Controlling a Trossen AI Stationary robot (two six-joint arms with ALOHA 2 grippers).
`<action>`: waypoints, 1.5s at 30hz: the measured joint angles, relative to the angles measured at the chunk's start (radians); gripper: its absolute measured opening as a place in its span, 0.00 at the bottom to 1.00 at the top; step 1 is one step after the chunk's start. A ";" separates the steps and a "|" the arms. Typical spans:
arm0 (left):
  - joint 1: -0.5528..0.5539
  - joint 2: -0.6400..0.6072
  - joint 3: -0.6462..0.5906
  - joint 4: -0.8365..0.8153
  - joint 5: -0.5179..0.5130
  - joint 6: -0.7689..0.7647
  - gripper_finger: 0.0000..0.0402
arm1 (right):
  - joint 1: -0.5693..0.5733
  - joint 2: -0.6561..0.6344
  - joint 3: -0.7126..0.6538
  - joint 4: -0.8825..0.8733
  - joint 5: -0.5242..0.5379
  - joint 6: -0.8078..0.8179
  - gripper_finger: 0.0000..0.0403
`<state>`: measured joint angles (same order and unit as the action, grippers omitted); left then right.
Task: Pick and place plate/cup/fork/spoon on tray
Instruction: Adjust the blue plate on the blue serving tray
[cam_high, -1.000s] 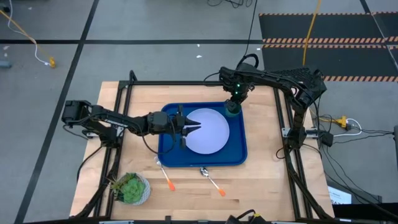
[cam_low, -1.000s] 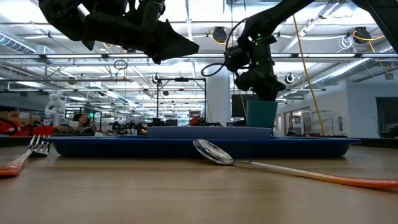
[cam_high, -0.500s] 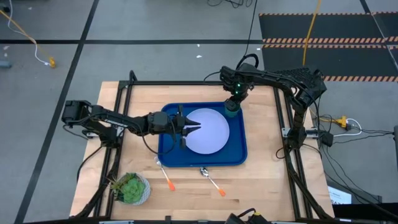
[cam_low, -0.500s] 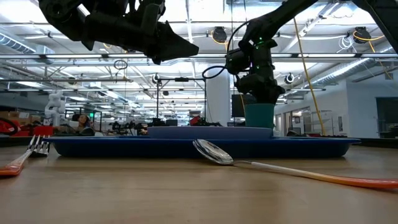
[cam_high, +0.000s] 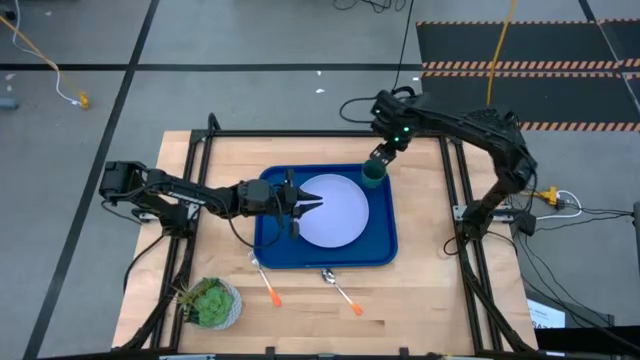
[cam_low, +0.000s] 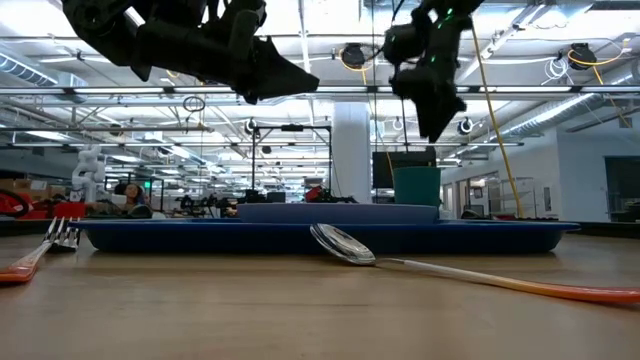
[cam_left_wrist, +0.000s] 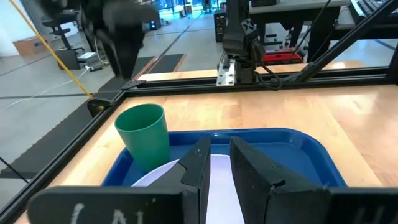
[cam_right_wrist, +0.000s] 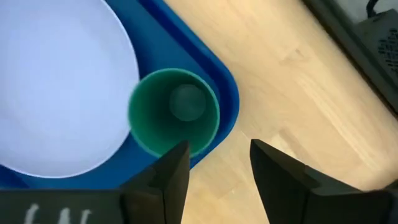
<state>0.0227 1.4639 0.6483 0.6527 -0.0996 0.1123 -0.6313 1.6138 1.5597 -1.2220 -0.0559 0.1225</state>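
The dark green cup (cam_high: 374, 174) stands upright on its base in the far right corner of the blue tray (cam_high: 386, 246), beside the pale plate (cam_high: 335, 212) that lies flat on the tray. My right gripper (cam_low: 432, 125) hangs open above the cup (cam_right_wrist: 174, 118), clear of it. My left gripper (cam_high: 318, 206) hovers over the plate's left part with a narrow gap between its fingers (cam_left_wrist: 198, 167) and nothing in it. The fork (cam_high: 266, 283) and the spoon (cam_high: 341, 290) lie on the table just near of the tray.
A small white pot with a green plant (cam_high: 210, 303) stands at the table's near left corner. A black frame (cam_high: 300, 134) runs around the table's edges. Bare wood lies to the right of the tray (cam_high: 425, 220).
My right gripper has opened, let go of the cup and risen clear of it, shifting a little toward the table's far right. The cup stays upright in the tray's far right corner.
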 joint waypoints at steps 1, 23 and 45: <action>0.000 0.000 0.000 -0.002 -0.001 0.000 0.17 | 0.006 -0.022 0.000 -0.003 0.000 0.016 0.40; 0.005 0.000 0.000 -0.099 -0.006 0.045 0.17 | 0.542 -0.188 -0.306 0.331 -0.183 -0.012 0.40; 0.035 0.000 0.000 -0.137 -0.007 0.032 0.17 | 0.779 -0.007 -0.388 0.585 0.043 -0.225 0.40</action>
<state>0.0578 1.4639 0.6483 0.5158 -0.1066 0.1444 0.1478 1.6066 1.1717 -0.6365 -0.0134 -0.1022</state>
